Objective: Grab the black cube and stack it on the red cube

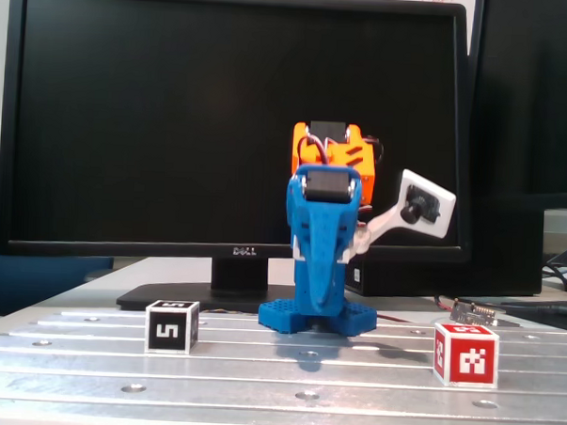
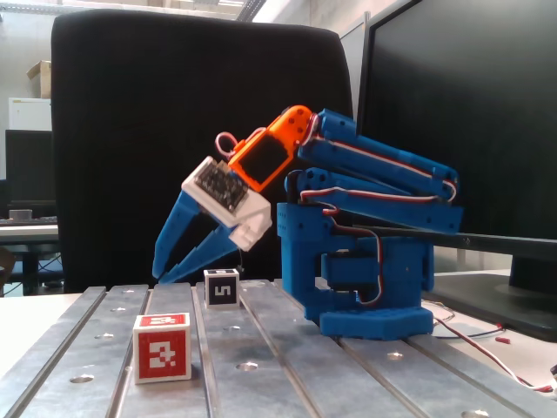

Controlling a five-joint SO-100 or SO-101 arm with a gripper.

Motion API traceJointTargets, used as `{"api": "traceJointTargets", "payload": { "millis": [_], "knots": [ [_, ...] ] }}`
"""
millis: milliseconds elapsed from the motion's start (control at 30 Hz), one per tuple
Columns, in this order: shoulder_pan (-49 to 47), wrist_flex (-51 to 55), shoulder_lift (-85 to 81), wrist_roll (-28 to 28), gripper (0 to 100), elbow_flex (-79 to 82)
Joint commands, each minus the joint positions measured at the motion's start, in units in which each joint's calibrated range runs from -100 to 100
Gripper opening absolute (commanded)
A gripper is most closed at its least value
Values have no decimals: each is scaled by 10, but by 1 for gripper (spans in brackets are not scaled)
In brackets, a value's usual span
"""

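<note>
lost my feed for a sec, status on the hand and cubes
Hand closed, empty, above the table. Black cube untouched on the table; red cube apart, bare on top. Nothing in the way.

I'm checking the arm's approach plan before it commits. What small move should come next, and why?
Probably swing toward the black cube with the gripper kept raised. In the fixed view facing the arm, that cube sits well left of the arm and the red cube well right, both untouched. The side-on fixed view shows the fingers closed, holding nothing, tips above the table.
</note>
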Motion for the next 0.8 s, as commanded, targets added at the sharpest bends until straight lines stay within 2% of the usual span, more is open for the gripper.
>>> {"api": "traceJointTargets", "payload": {
  "millis": [0, 400, 767],
  "knots": [
    [1, 3, 68, 2, 1, -70],
    [11, 29, 423, 13, 1, -335],
    [135, 114, 621, 199, 1, -519]
  ]
}}
